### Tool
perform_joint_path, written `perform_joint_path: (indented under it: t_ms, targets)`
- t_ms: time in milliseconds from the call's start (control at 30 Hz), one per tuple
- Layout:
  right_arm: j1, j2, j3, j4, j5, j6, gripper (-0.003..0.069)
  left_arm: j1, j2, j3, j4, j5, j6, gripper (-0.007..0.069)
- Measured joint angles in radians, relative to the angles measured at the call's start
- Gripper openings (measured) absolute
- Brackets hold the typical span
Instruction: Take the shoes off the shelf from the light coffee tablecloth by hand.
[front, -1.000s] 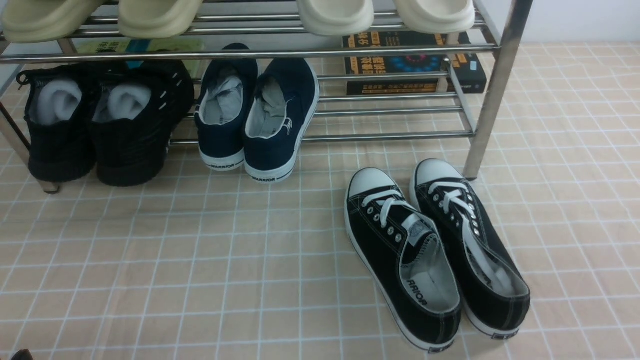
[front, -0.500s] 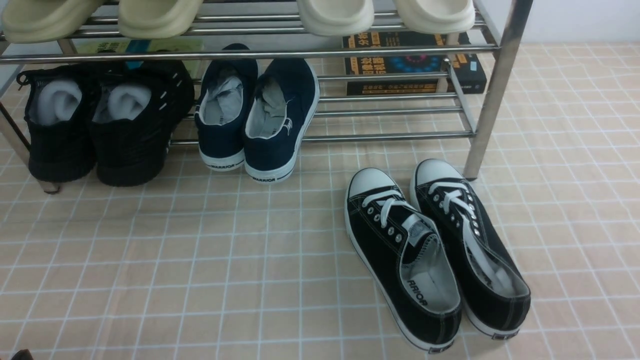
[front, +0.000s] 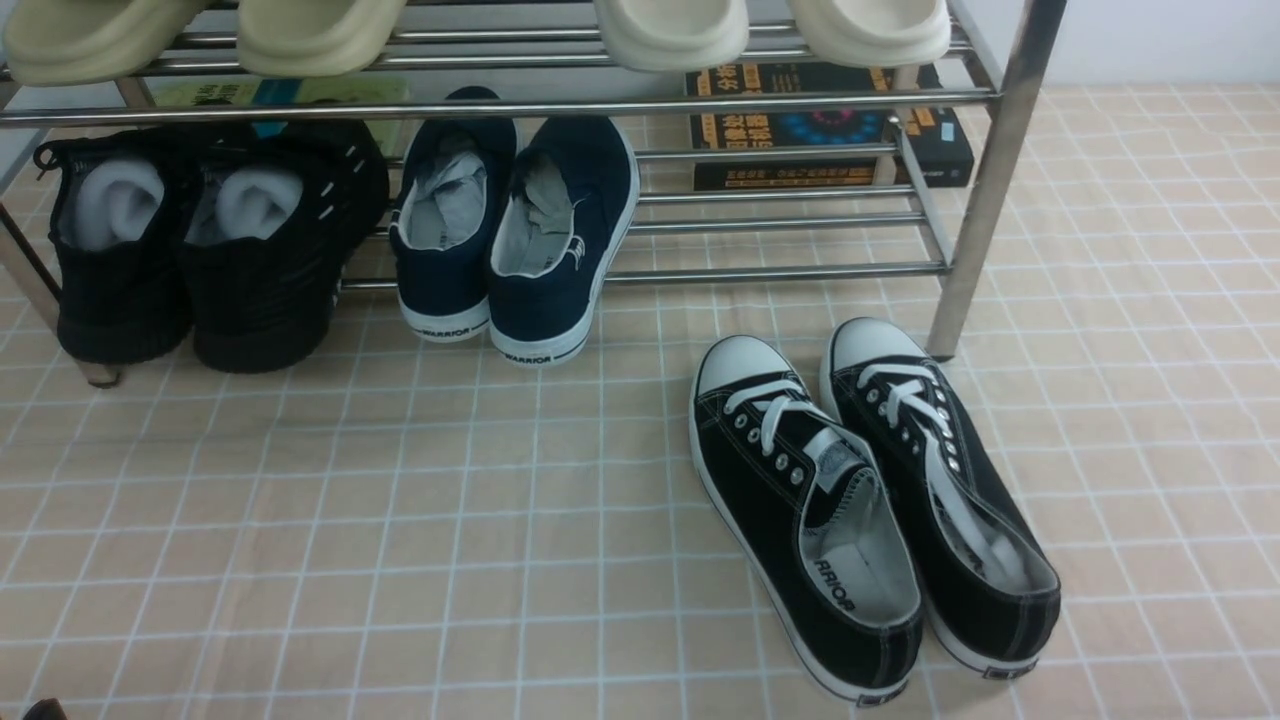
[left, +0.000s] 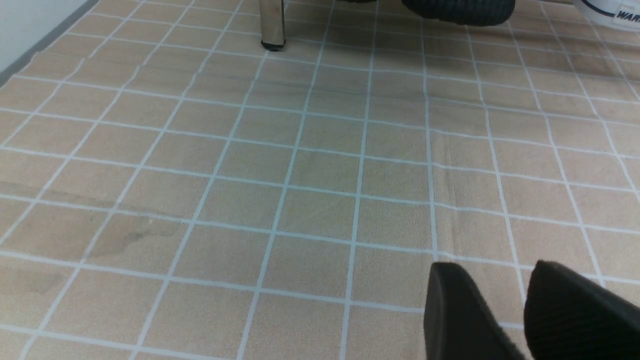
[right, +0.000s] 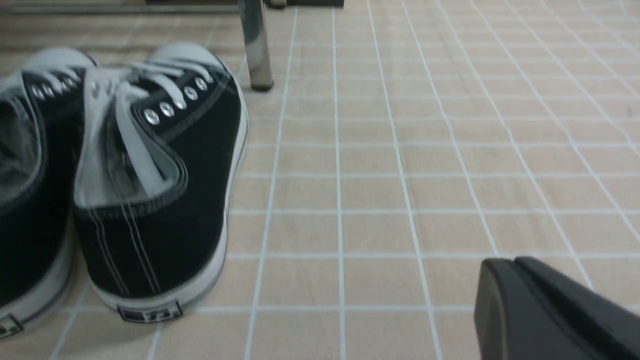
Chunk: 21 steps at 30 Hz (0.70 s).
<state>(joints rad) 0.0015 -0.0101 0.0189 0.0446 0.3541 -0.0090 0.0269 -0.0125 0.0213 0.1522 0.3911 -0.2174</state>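
Observation:
The shoes (front: 870, 510), a pair of black canvas sneakers with white laces and toe caps, lie side by side on the light coffee tablecloth (front: 400, 520), toes toward the shelf (front: 985, 170). They sit just in front of its right post. In the right wrist view the shoes (right: 150, 200) show heel-first, off to one side of my right gripper (right: 505, 267), which is shut with nothing in it and apart from them. My left gripper (left: 495, 270) is open over bare tablecloth (left: 300, 175), holding nothing. Only a dark tip of the left gripper shows in the front view.
On the shelf's lower tier sit navy slip-ons (front: 520, 240) and black knit sneakers (front: 200, 250). Cream slippers (front: 670, 30) rest on the upper tier, and books (front: 830, 130) lie behind. A shelf post (left: 272, 22) stands far ahead of the left gripper.

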Motion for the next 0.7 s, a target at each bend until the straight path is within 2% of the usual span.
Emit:
perform_joint_path:
  t_ms: [700]
  targets:
    - [-0.041,-0.001,-0.004,-0.038,0.033,0.000,0.0044,0.000,0.000,0.000,0.000,0.000,0.000,0.0240]
